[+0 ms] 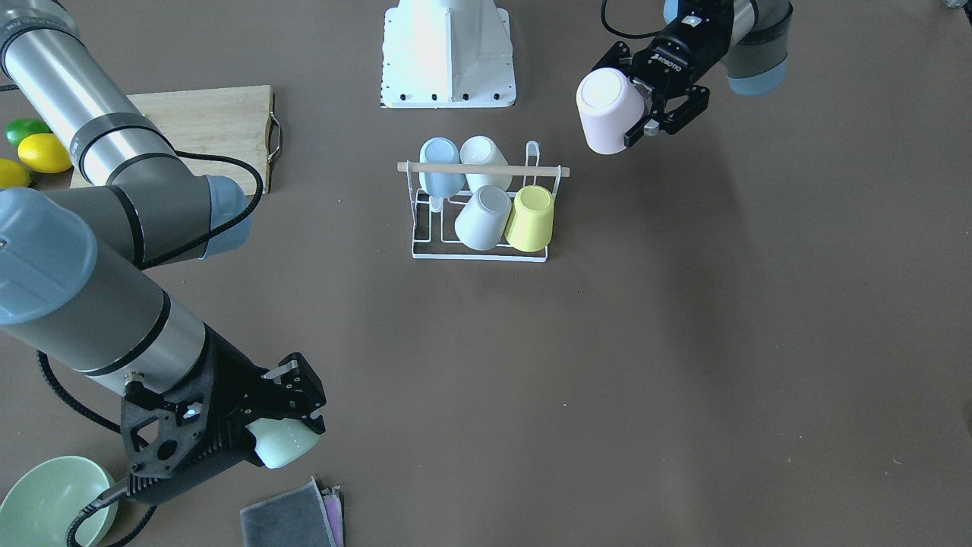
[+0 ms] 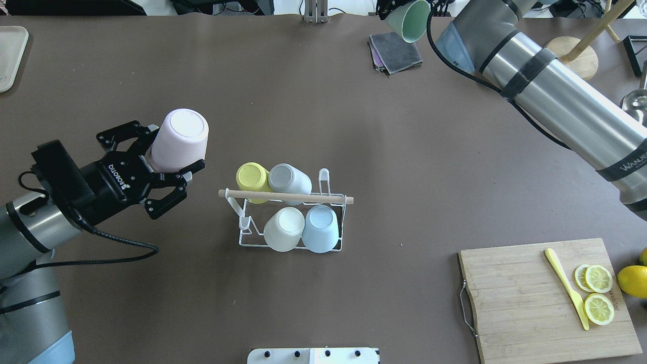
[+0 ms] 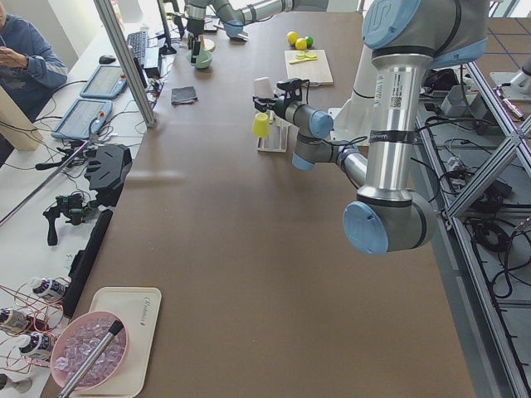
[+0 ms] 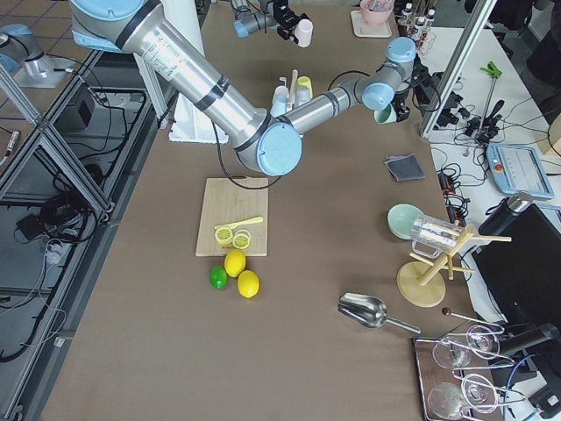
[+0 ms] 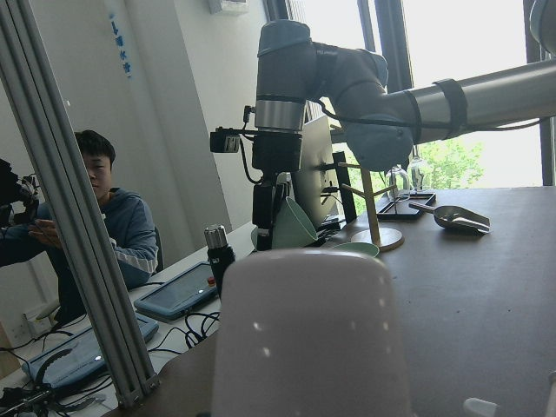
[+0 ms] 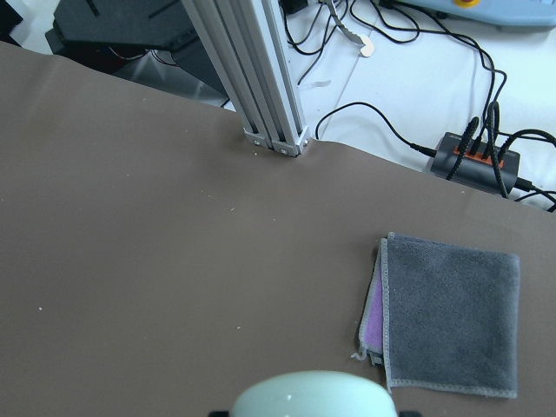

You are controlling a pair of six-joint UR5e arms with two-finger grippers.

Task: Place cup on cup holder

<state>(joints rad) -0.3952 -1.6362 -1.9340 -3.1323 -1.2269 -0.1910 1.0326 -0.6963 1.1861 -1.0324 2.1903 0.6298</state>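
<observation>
4 cups are sitting upside down on the cup holder (image 2: 323, 198) at the middle of the table: a yellow cup (image 2: 251, 177) and a grey cup (image 2: 288, 179) in the far row, a white cup (image 2: 283, 228) and a pale blue cup (image 2: 320, 228) in the near row. The prong at the holder's left end in the overhead view is standing bare.

The left gripper (image 2: 169, 151) is clamping its 2 fingers on the sides of a pink cup (image 2: 178, 139), which is tilting with its closed base up toward the overhead camera. The cup is hanging above the table on the robot's left of the holder, near it but not touching it.

The right gripper (image 1: 288, 425) is reaching across to the far edge of the table and is gripping a mint-green cup (image 2: 410, 20) with its jaws pressed against the cup. It is hovering just beside a folded grey cloth (image 2: 397, 49), well apart from the holder.

A wooden cutting board (image 2: 530, 303) is lying on the robot's right, carrying a yellow knife (image 2: 566, 285) and 3 lemon slices (image 2: 599, 308).
</observation>
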